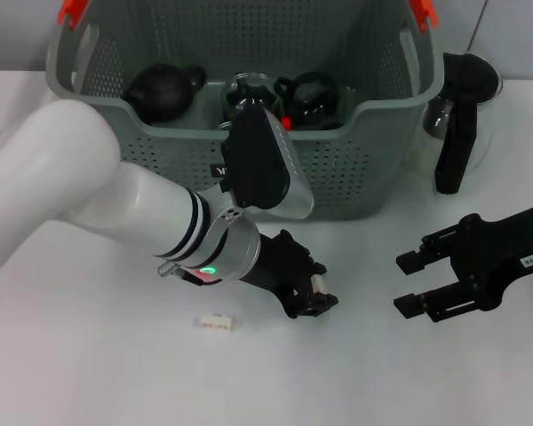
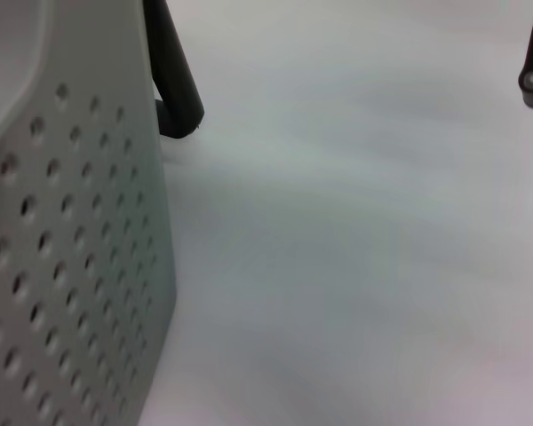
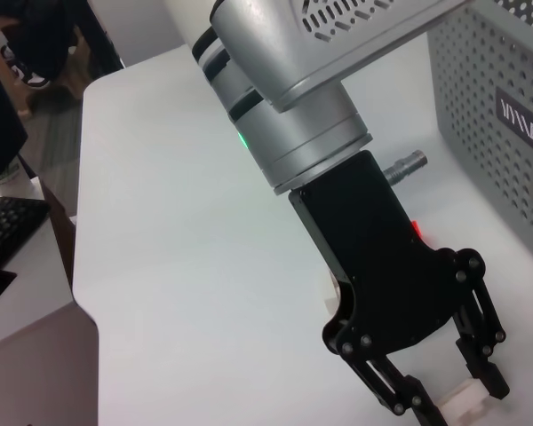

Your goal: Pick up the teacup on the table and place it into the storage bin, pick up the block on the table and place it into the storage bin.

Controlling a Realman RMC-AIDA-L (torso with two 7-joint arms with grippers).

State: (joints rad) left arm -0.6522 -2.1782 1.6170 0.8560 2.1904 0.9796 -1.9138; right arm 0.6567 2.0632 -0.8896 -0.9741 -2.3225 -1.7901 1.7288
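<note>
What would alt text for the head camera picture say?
The left gripper closes on a small pale block at the white table, before the storage bin holding dark teaware. The right gripper waits open nearby.

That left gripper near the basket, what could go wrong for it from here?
1. The left gripper is closing on a small pale block only at its fingertips; the block might slip out on the way up.
2. The storage bin has a tall wall right behind that arm, so the lift could bump it.
3. A second small block lies beside the arm and might get nudged.
</note>
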